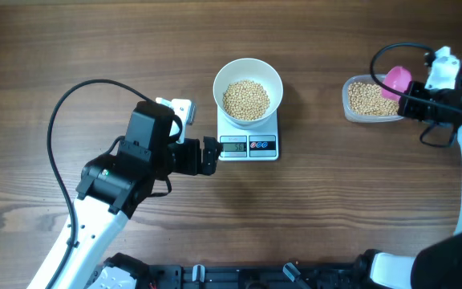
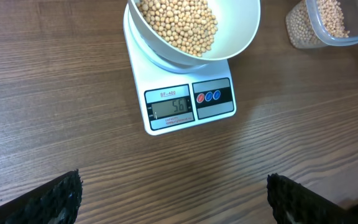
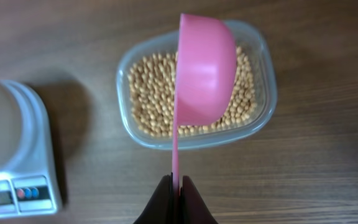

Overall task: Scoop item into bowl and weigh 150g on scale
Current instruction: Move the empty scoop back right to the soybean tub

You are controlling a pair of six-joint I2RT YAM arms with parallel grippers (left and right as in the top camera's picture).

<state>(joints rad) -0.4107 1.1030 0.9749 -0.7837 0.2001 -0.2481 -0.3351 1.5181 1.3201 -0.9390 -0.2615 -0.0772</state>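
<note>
The white bowl (image 1: 248, 93) (image 2: 241, 31) sits on the white scale (image 1: 249, 144) (image 2: 188, 102) and holds a heap of tan beans (image 1: 245, 99) (image 2: 179, 22). The scale's display is lit. My left gripper (image 1: 212, 155) (image 2: 173, 199) hovers just left of the scale, open, with bare table between its fingers. At the right, my right gripper (image 1: 411, 103) (image 3: 176, 182) is shut on the thin handle of a pink scoop (image 1: 397, 80) (image 3: 204, 68). The scoop hangs tipped on its side over a clear tub (image 1: 350, 103) (image 3: 263, 118) of beans (image 1: 366, 98) (image 3: 148, 93).
A black cable (image 1: 70, 104) loops over the table at the left, and another cable (image 1: 387, 52) arcs near the right arm. Wood table surface lies between the scale and the tub.
</note>
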